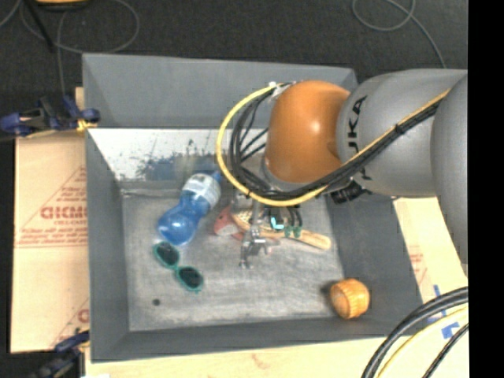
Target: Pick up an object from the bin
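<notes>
The pincer (pixel 253 246) hangs low in the grey bin (pixel 220 93), just right of the blue plastic bottle (pixel 187 207), which lies tilted with its white-labelled end pointing up and to the right. Under the pincer is a small clutter: a reddish piece (pixel 226 224) touching or nearly touching the bottle's right side, and a pale wooden stick (pixel 313 241) running further right from it. These are the likeliest candidates for the pick. I cannot tell whether the pincer is released or clenched, and nothing can be seen gripped in it.

The main risk, as I judge it, is crowding. The reddish piece and the stick lie so close together that a closing grip might catch both, or only the edge of one, which could then slip out on the lift. The bottle is round and lies loose, so a nudge from the pincer could roll it left onto the green spectacles-shaped thing (pixel 178 267) below and left of it. The thin stick lies flat on the bin floor and may be hard to get under. The orange cover (pixel 303 132) and the yellow cable loop (pixel 228 144) on the wrist hide much of the ground right of the bottle. A tan round knob (pixel 349 298) sits well apart, far right of and below the bottle, out of harm's way.

The legible writing includes "KUKA" on the grey arm (pixel 402 132). No label on the bottle can be read.
</notes>
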`<state>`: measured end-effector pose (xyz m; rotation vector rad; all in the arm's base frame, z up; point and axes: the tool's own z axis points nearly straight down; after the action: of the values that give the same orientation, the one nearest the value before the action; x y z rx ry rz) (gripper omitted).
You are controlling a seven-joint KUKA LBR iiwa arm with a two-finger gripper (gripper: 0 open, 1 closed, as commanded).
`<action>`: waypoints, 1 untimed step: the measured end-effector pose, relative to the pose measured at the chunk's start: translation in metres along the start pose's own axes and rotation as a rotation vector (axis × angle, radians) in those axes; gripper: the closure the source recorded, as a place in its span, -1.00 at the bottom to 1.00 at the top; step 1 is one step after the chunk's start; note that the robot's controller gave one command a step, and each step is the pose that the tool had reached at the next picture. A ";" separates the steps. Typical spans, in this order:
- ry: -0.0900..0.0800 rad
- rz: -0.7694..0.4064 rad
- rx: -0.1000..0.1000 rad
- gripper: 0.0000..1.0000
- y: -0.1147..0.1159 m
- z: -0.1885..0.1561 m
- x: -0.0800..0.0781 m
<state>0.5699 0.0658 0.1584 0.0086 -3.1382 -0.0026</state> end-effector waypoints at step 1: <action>-0.006 0.001 0.000 -1.00 0.000 -0.003 -0.002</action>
<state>0.5716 0.0656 0.1616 0.0070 -3.1446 -0.0033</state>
